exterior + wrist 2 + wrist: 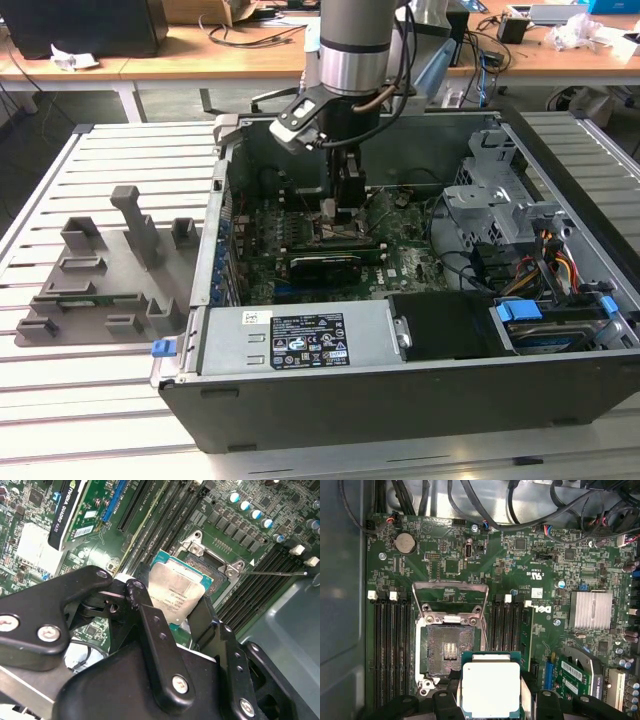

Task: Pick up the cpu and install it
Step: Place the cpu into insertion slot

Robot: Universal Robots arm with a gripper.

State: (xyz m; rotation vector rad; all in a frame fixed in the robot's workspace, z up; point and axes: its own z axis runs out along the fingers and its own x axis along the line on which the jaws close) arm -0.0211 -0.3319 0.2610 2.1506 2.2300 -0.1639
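The cpu (491, 687), a flat square with a matte silvery lid and a thin green rim, was seen clamped between the black metal fingers (150, 625) of the gripper (492, 707). It was held at the edge of the open socket (451, 650) (pin field bare, metal frame hinged up) and was not seated in it. The green motherboard (530, 560) was shown closely in both wrist views. In the exterior view, the arm (350, 40) was seen reaching into the dark computer case (400, 400). A grey plastic holder tray (100, 280) was seen on the slatted table (60, 420) to the exterior view's left.
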